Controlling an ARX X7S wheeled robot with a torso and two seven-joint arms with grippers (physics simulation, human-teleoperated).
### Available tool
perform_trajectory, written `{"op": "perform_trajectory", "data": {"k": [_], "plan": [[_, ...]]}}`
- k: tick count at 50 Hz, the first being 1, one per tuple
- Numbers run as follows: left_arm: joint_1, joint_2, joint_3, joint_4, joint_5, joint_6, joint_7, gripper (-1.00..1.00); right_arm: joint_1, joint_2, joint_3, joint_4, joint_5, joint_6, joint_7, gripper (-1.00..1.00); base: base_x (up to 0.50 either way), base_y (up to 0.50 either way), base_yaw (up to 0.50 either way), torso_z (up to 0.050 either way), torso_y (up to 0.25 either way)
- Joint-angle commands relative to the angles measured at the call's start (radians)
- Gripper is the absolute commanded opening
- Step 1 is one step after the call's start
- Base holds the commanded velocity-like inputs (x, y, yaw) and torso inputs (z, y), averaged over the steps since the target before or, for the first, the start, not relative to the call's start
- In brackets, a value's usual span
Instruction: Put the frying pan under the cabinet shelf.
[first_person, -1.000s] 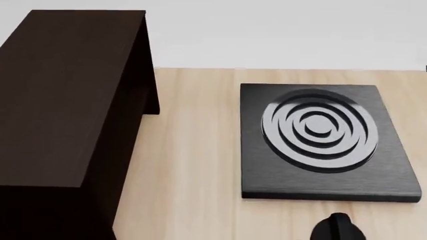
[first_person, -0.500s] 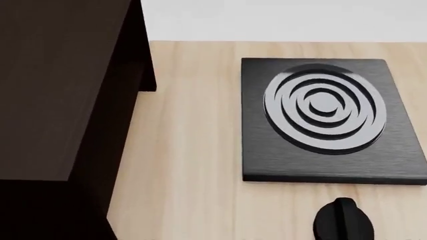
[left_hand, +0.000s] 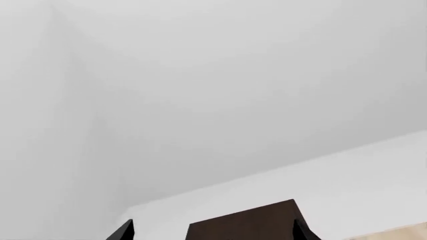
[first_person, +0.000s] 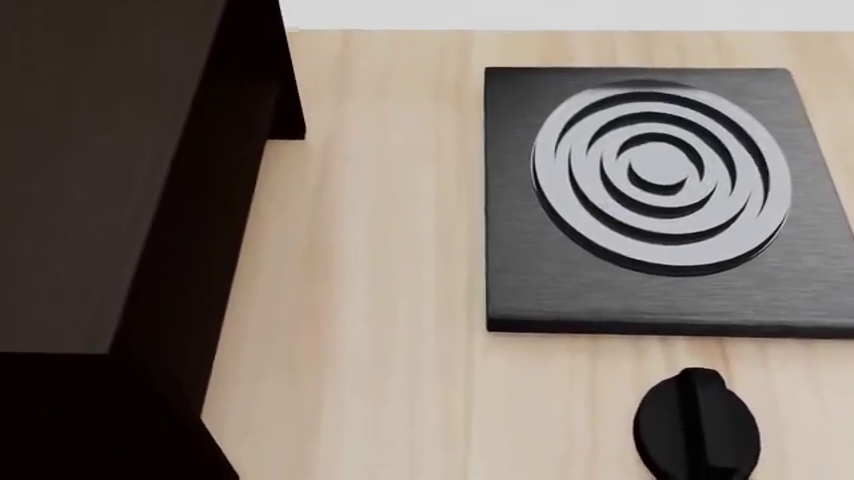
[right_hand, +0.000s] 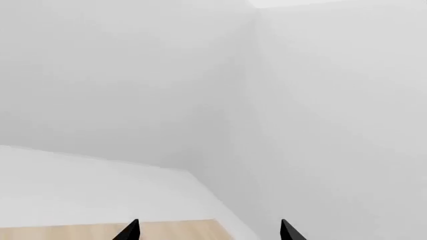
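The frying pan is out of view in every frame. In the head view the cabinet shelf (first_person: 94, 180), a big dark brown block with a flat top, fills the left side of the light wooden table. Neither arm shows there. In the left wrist view my left gripper (left_hand: 213, 234) is open; only its two dark fingertips (left_hand: 125, 231) show, and the cabinet shelf's top (left_hand: 243, 225) lies far beyond them against white walls. My right gripper (right_hand: 209, 232) is also open, with nothing between its fingertips (right_hand: 131, 231), only a strip of table (right_hand: 100, 231) far off.
A square black burner plate (first_person: 521, 280) with grey concentric rings lies at the table's right. A black oval knob (first_person: 697, 428) with a raised ridge sits in front of it near the table's front edge. Bare wood (first_person: 360, 300) runs between cabinet and plate.
The head view has dipped downward: cabinet, burner plate and table's far edge have slid up the picture, and the black knob shows in full.
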Motion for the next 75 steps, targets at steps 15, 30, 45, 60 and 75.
{"op": "perform_trajectory", "data": {"k": [15,30,45,60,75], "plan": [[-0.031,-0.009,0.017,0.001,-0.051,0.009,-0.04,1.0,-0.31,0.007,0.352,-0.006,-0.037,0.021,-0.091,1.0,0.0,0.0,0.0,0.026,-0.097],[-0.058,-0.022,0.024,-0.003,-0.088,0.014,-0.067,1.0,-0.358,0.046,0.356,0.007,-0.024,-0.027,-0.068,1.0,0.0,0.0,0.0,0.026,-0.096],[-0.078,-0.028,0.042,-0.003,-0.119,0.017,-0.095,1.0,-0.419,0.004,0.465,-0.013,-0.058,0.011,-0.132,1.0,0.0,0.0,0.0,0.026,-0.096],[-0.093,-0.018,0.065,-0.008,-0.115,0.02,-0.099,1.0,-0.485,-0.016,0.503,-0.025,-0.145,-0.011,-0.207,1.0,0.0,0.0,0.0,0.026,-0.096],[-0.079,-0.027,0.062,0.0,-0.132,0.044,-0.109,1.0,-0.548,-0.056,0.415,-0.023,-0.317,-0.086,-0.297,1.0,0.0,0.0,0.0,0.015,-0.053]]}}
